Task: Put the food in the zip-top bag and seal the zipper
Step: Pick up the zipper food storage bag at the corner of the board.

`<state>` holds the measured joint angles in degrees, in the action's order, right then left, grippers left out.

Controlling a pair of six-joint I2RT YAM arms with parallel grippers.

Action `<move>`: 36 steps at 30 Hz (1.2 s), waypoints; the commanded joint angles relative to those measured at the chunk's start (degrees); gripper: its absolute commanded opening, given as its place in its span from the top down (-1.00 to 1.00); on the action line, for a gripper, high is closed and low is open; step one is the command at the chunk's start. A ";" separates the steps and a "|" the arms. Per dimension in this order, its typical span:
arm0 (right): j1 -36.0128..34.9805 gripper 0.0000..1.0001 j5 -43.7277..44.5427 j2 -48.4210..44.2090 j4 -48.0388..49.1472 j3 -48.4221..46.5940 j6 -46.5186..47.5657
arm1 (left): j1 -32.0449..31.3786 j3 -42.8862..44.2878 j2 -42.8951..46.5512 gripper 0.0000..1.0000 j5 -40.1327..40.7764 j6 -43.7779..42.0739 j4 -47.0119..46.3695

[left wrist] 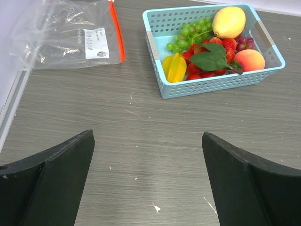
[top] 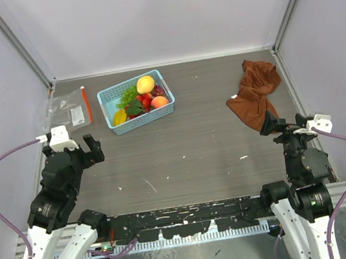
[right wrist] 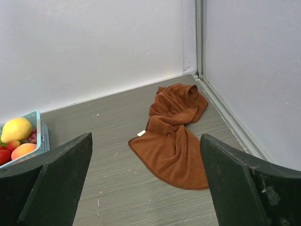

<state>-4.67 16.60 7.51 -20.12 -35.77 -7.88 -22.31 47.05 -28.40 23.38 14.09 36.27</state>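
The food sits in a light-blue basket (top: 170, 101) at the back left of the table: yellow lemon (top: 145, 83), orange-red peach (top: 160, 101), green grapes (left wrist: 186, 35), strawberries (left wrist: 195, 69), a yellow piece (left wrist: 174, 67) and green leaves (left wrist: 209, 59). The clear zip-top bag (top: 66, 109) lies flat left of the basket, its red-orange zipper (top: 86, 103) on the side facing the basket. It also shows in the left wrist view (left wrist: 66, 33). My left gripper (top: 81, 149) is open and empty, near of the bag. My right gripper (top: 283, 127) is open and empty at the right.
A rust-brown cloth (top: 256, 94) lies crumpled at the back right, just beyond my right gripper; it also shows in the right wrist view (right wrist: 176, 129). White walls and metal rails bound the table at the back and both sides.
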 commanded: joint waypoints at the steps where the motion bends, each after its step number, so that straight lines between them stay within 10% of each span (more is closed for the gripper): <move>1: -0.25 -1.00 0.00 -0.09 3.66 -0.55 0.29 | 0.51 0.71 -0.08 -0.96 0.88 -0.73 -2.35; 16: -0.34 -1.00 -1.66 -1.21 3.77 -0.19 -0.44 | 0.66 5.20 -8.30 -0.96 5.26 -1.57 0.00; 36: -2.14 -1.00 -1.92 -4.67 4.04 0.44 -0.15 | 9.03 26.93 -48.07 -0.91 9.22 1.31 -2.03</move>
<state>-6.17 14.92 4.08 -19.49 -35.00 -8.10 -17.26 69.14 -71.40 34.70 13.10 38.83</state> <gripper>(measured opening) 0.999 0.980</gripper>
